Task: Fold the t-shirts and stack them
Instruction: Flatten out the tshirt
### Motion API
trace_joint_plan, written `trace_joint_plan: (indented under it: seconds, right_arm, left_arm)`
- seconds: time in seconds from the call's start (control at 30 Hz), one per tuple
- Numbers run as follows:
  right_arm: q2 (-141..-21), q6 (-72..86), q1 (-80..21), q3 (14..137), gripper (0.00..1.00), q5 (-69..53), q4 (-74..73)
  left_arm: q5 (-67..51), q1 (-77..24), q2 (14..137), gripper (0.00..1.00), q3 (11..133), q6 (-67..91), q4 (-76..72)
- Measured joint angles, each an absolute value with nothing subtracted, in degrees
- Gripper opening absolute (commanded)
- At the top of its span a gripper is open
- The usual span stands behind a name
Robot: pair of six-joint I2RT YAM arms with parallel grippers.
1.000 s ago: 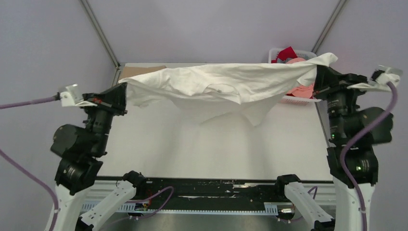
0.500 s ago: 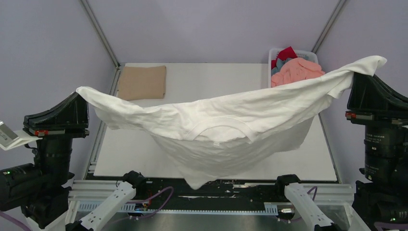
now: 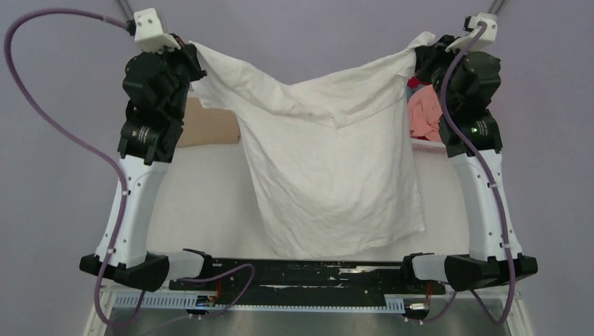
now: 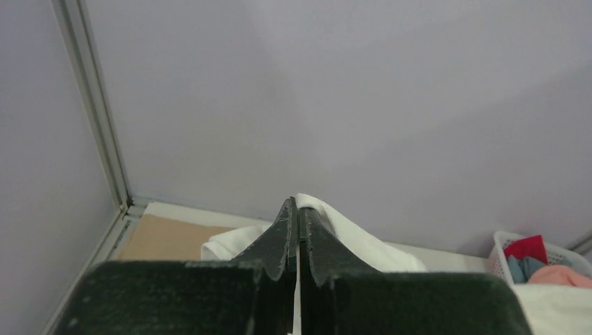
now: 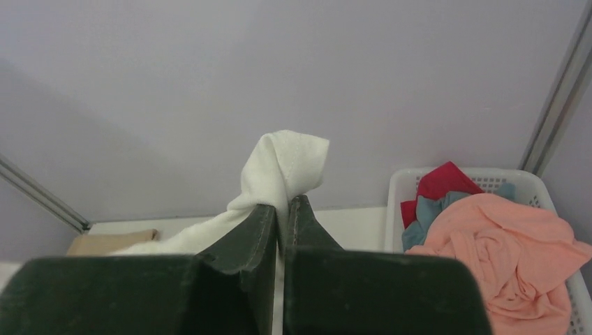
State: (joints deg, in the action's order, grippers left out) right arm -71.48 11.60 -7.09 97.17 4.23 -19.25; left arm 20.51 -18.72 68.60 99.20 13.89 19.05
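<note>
White t-shirt [image 3: 329, 175] first: where is it?
Up in the air, stretched between the two arms over the middle of the table [image 3: 203, 203]. Each top corner is pinched, one by the left jaws at far left, one by the right jaws at far right.

How do the jaws stand?
Both pairs are pressed together on the cloth. In the left wrist view a fold of white fabric [image 4: 328, 223] pokes out past the clamped tips. In the right wrist view a bunched knob of it [image 5: 290, 164] sticks up above them.

And how does the shirt look?
Plain white, soft and creased. The top edge sags in a shallow curve between the grips, with crumpled folds under it. Below that the body hangs as one broad sheet, its lower hem slanting and reaching the near edge of the table as seen from above. Whether the hem touches the table I cannot tell.

Anything else there?
A tan t-shirt [image 3: 210, 129] lies folded flat at the far left of the table, partly behind the left arm [image 3: 140, 189]. At far right the white basket [image 5: 398, 183] holds a salmon pink t-shirt [image 5: 502, 241], a red one [image 5: 443, 183] and a grey-blue one [image 5: 422, 218], all rumpled together.
</note>
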Motion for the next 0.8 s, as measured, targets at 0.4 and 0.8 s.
trace_joint_plan:
  seconds: [0.4, 0.8]
  right_arm:
    - [-71.55, 10.04, -7.05, 99.9, 0.0, 4.58, -15.86]
    - [-66.37, 10.52, -5.52, 75.0, 0.0, 9.91, -25.43]
  left_arm:
    - [10.09, -8.91, 76.84, 0.0, 112.84, 14.85, 22.85]
    - [7.88, -6.7, 43.03, 0.0, 51.62, 24.69, 11.84]
